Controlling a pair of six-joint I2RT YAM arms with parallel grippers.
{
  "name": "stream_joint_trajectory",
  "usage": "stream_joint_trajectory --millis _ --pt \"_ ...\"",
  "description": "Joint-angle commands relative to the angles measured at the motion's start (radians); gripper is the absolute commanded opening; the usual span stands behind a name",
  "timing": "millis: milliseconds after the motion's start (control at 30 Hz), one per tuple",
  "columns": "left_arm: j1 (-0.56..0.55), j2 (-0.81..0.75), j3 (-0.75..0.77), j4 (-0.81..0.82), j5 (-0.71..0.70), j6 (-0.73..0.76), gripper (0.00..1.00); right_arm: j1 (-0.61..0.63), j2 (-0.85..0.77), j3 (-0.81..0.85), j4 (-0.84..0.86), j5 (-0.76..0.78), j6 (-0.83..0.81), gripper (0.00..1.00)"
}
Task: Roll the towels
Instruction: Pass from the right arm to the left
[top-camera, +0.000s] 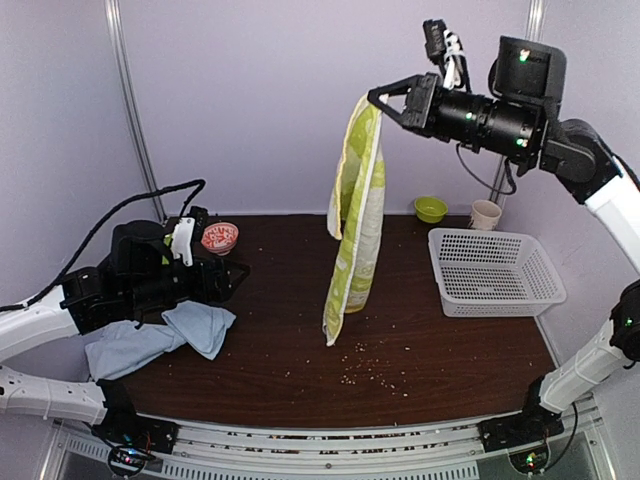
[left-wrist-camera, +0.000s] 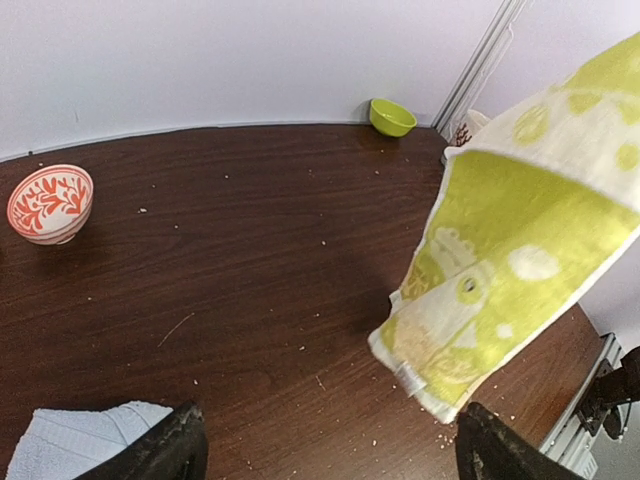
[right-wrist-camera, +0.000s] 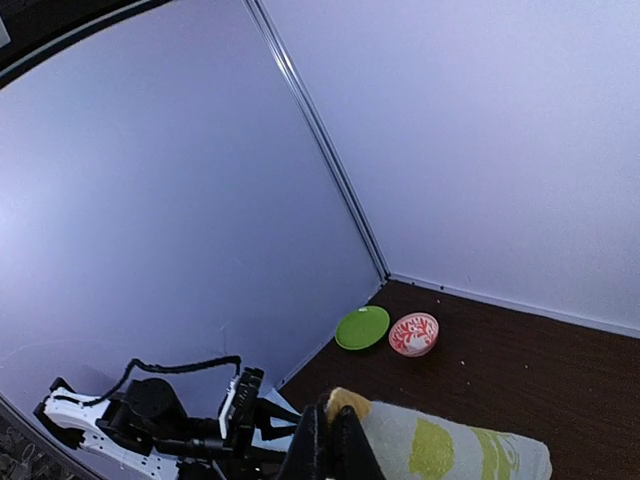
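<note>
The lime-green and cream towel (top-camera: 357, 215) hangs full length above the middle of the table, and my right gripper (top-camera: 375, 97) is shut on its top corner. In the right wrist view the closed fingers (right-wrist-camera: 333, 440) pinch the yellow edge of that towel (right-wrist-camera: 450, 445). Its lower end (left-wrist-camera: 520, 240) dangles close to the wood; I cannot tell whether it touches. The pale blue towel (top-camera: 165, 337) lies crumpled at the left, partly under my left arm, and a corner (left-wrist-camera: 70, 445) shows in the left wrist view. My left gripper (top-camera: 235, 275) (left-wrist-camera: 325, 450) is open and holds nothing; it points toward the hanging towel.
A red patterned bowl (top-camera: 219, 238) (left-wrist-camera: 50, 203) sits at the back left, with a green plate (right-wrist-camera: 362, 327) beside it. A green bowl (top-camera: 430, 208), a cup (top-camera: 485, 214) and a white basket (top-camera: 495, 270) stand at the right. Crumbs (top-camera: 370, 365) lie near the front.
</note>
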Motion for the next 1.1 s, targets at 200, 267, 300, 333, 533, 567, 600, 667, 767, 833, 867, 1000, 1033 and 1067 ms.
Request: stream_joint_trajectory --millis 200,267,300,333,533,567,600,667,767,833,867,1000,1033,1067 --pt "-0.007 -0.009 0.046 0.041 -0.007 0.102 0.88 0.004 -0.005 -0.367 0.021 -0.097 -0.03 0.0" --pt "-0.006 -0.014 0.055 0.045 0.0 0.125 0.88 0.011 -0.004 -0.381 0.026 -0.122 -0.043 0.0" --pt "-0.007 -0.019 0.06 0.053 0.011 0.137 0.88 0.012 -0.004 -0.385 0.029 -0.133 -0.049 0.0" --pt "-0.006 -0.022 0.067 0.067 0.029 0.151 0.88 0.013 -0.008 -0.392 0.038 -0.152 -0.056 0.0" --pt "-0.01 0.027 0.134 0.132 0.254 0.241 0.88 0.016 -0.018 -0.431 0.101 -0.296 -0.063 0.0" --pt "-0.015 0.047 0.162 0.126 0.292 0.259 0.88 0.017 -0.018 -0.432 0.105 -0.317 -0.063 0.0" --pt "-0.025 0.067 0.186 0.118 0.324 0.278 0.89 0.016 -0.018 -0.433 0.108 -0.337 -0.063 0.0" --pt "-0.052 0.105 0.228 0.097 0.362 0.327 0.89 0.018 -0.02 -0.435 0.109 -0.369 -0.068 0.0" --pt "-0.089 0.153 0.291 0.063 0.386 0.383 0.89 0.02 -0.026 -0.44 0.11 -0.412 -0.072 0.0" --pt "-0.103 0.185 0.329 0.043 0.406 0.407 0.89 0.022 -0.029 -0.446 0.117 -0.432 -0.068 0.0" --pt "-0.11 0.2 0.344 0.032 0.416 0.418 0.89 0.023 -0.029 -0.447 0.117 -0.435 -0.067 0.0" --pt "-0.12 0.245 0.389 0.018 0.428 0.443 0.88 0.027 -0.03 -0.45 0.117 -0.449 -0.069 0.0" --pt "-0.12 0.257 0.399 0.015 0.429 0.448 0.87 0.029 -0.03 -0.45 0.116 -0.454 -0.069 0.0" --pt "-0.12 0.265 0.408 0.011 0.43 0.455 0.85 0.03 -0.03 -0.449 0.113 -0.456 -0.069 0.0"
